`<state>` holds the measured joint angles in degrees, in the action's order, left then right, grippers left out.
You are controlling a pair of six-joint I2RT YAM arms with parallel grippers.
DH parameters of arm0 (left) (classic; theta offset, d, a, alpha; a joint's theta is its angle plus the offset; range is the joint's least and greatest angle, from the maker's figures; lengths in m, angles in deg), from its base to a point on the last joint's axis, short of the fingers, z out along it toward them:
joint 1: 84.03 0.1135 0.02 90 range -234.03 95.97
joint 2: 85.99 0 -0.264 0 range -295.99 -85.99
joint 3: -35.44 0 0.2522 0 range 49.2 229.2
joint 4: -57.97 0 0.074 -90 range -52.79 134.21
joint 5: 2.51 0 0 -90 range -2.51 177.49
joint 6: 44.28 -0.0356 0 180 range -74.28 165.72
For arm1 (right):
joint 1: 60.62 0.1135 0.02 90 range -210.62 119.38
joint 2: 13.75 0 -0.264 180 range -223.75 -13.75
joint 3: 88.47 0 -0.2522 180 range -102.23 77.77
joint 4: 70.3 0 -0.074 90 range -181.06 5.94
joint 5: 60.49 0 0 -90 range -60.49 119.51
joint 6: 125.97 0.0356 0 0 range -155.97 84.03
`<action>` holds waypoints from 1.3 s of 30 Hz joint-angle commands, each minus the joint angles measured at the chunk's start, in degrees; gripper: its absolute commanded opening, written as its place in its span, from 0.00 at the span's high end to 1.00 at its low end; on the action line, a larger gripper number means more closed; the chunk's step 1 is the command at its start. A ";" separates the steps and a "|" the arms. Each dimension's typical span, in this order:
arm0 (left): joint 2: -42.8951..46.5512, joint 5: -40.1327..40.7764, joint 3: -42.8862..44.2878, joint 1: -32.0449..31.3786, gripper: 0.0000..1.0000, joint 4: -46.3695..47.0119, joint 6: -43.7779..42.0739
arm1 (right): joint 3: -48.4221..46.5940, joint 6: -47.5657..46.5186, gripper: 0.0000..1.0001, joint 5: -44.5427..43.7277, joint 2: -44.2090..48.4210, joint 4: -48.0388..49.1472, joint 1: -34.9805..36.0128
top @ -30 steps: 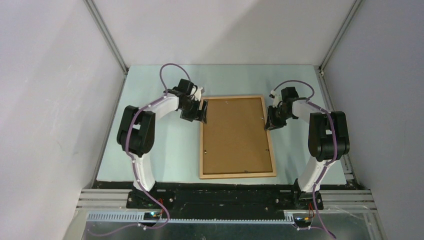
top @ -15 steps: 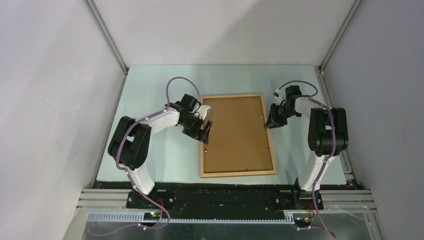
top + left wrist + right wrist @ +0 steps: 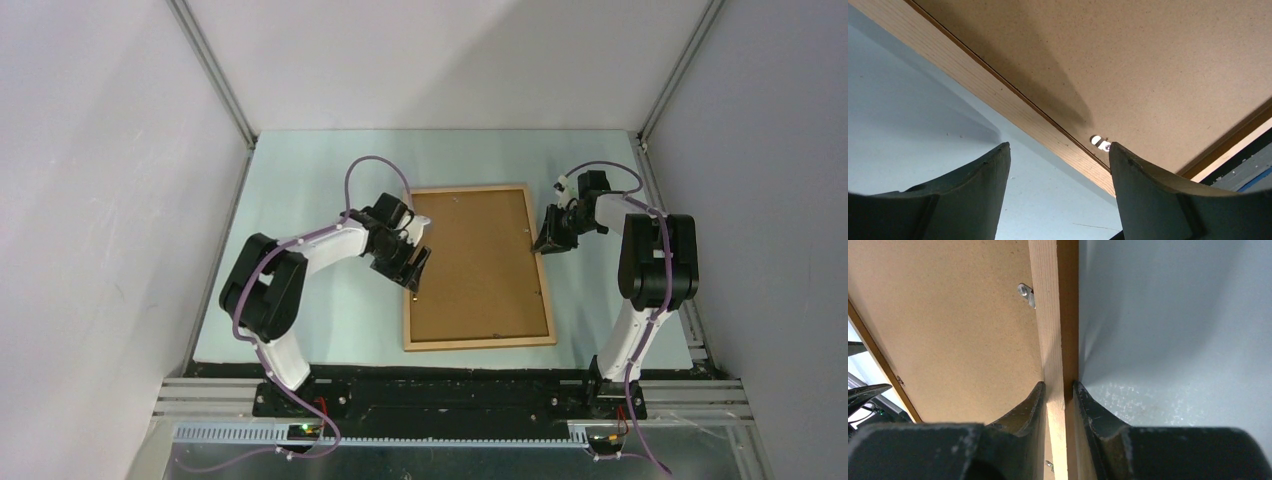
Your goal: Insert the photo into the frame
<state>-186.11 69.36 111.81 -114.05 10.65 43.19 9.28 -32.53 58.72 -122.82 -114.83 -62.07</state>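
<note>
The frame [image 3: 480, 343] lies back-up in the middle of the table [image 3: 330, 180], its long sides running away from the arms and its near end swung slightly to the right. A plain brown board [image 3: 478, 265] fills it. The right hand [image 3: 543, 240] is at the frame's right side, towards the far end. In the right wrist view its two fingers are closed on the light-wood moulding [image 3: 1053, 315], one on the board side and one on the outer side, both touching the wood. A small metal tab [image 3: 1026, 292] sits at the inner edge just beyond them. The left hand [image 3: 413, 268] is over the frame's left side, about midway along it. In the left wrist view its fingers [image 3: 973, 190] stand wide apart and hold nothing. One is over the bare table and the other over the moulding [image 3: 998, 92], with another tab [image 3: 1100, 142] between their tips.
</note>
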 commanded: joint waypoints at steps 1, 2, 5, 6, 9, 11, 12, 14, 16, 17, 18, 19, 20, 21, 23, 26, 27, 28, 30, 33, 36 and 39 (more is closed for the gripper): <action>-0.20 2.53 1.40 -1.26 0.24 0.89 1.94 | -1.37 1.24 1.00 -0.34 -1.05 2.61 -0.51; -0.59 3.07 1.62 -1.57 0.24 0.92 2.01 | -1.33 1.18 1.00 -0.44 -0.96 2.61 -0.49; -1.49 4.08 1.95 -2.12 0.25 1.02 3.97 | -1.21 1.04 1.00 -0.61 -1.03 2.63 -0.41; -1.77 4.25 2.00 -2.45 0.25 1.03 4.22 | -1.21 1.00 1.00 -0.70 -1.04 2.59 -0.45; -2.26 5.60 1.80 -3.17 0.25 1.18 5.01 | -1.21 0.79 1.00 -0.88 -1.15 2.54 -0.28; -2.58 5.71 1.67 -3.53 0.25 1.36 5.47 | -1.25 0.66 1.00 -1.05 -1.14 2.59 -0.18; -2.65 5.86 1.65 -3.79 0.26 1.43 5.54 | -1.27 0.59 1.00 -1.14 -1.18 2.58 -0.15; -2.77 6.38 1.64 -4.19 0.28 1.42 5.74 | -1.24 0.48 1.00 -1.30 -1.30 2.46 -0.07; -2.91 7.31 1.65 -4.73 0.29 1.46 5.66 | -1.21 0.37 1.00 -1.43 -1.30 2.41 -0.05; -2.87 7.91 1.64 -4.93 0.29 1.47 5.59 | -1.25 0.34 1.00 -1.52 -1.22 2.38 -0.04; -2.88 8.39 1.60 -5.24 0.30 1.43 5.47 | -1.26 0.30 1.00 -1.59 -1.18 2.38 -0.04; -2.78 8.78 1.54 -5.54 0.30 1.46 5.40 | -1.24 0.26 1.00 -1.61 -1.17 2.35 -0.04; -2.70 9.62 1.46 -5.69 0.31 1.41 5.24 | -1.22 0.25 1.00 -1.66 -1.11 2.41 -0.06; -2.58 9.92 1.33 -5.98 0.31 1.40 5.16 | -1.21 0.25 1.00 -1.69 -1.06 2.41 -0.05; -2.48 10.57 1.07 -6.25 0.32 1.46 4.90 | -1.18 0.18 1.00 -1.84 -1.02 2.46 -0.12; -2.45 11.21 0.76 -6.43 0.34 1.47 4.47 | -1.21 0.10 1.00 -1.84 -0.99 2.42 -0.21; -2.50 11.24 0.54 -6.56 0.34 1.43 4.33 | -1.21 0.08 1.00 -1.85 -0.90 2.45 -0.26; -2.42 11.27 0.47 -6.59 0.36 1.41 4.12 | -1.21 0.03 1.00 -1.82 -0.89 2.46 -0.42; -1.95 11.26 -0.02 -6.59 0.37 1.32 3.59 | -1.21 -0.01 1.00 -1.80 -0.99 2.36 -0.59; -1.17 10.74 -0.52 -6.63 0.39 1.08 2.79 | -1.23 -0.10 1.00 -1.83 -1.08 2.34 -0.81; -0.29 10.35 -0.91 -6.56 0.39 0.80 1.87 | -1.21 -0.11 1.00 -1.96 -0.99 2.37 -0.87; 0.09 10.21 -1.28 -6.55 0.40 0.49 0.61 | -1.21 -0.25 1.00 -2.27 -0.94 2.35 -0.92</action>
<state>-187.44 78.49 112.20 -119.91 11.79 47.13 9.28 -32.75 58.72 -122.85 -114.85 -62.14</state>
